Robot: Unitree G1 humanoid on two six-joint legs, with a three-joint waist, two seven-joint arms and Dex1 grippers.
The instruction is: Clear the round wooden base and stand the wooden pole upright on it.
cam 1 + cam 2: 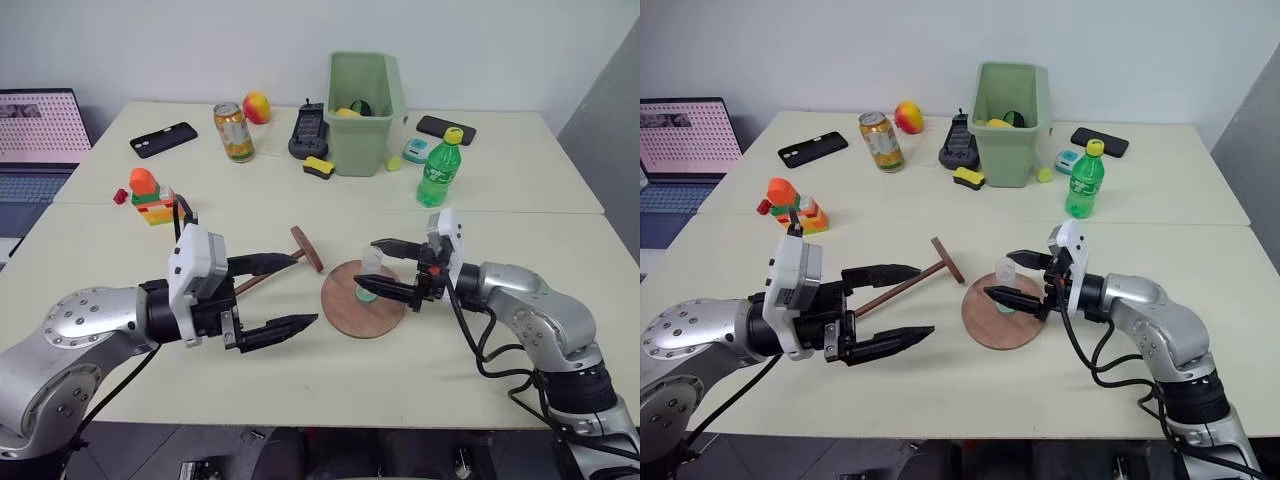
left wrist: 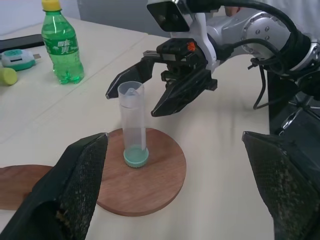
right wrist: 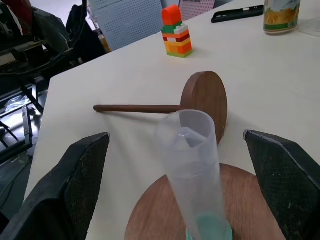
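Left wrist view shows clear tube upright between right hand fingers.

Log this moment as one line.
right tool: open, flanking clear tube | tube: upright on base | pole: lying on table | left tool: open

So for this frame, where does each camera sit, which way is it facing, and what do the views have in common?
Head views: from the head, looking forward and down at the table; both arms show, left gripper and right gripper open.
Left wrist view: along its own gripper's fingers toward the clear plastic tube on the round wooden base, right gripper behind it.
Right wrist view: between its fingers at the tube, the wooden pole lying beyond.
Shared: tube and base.
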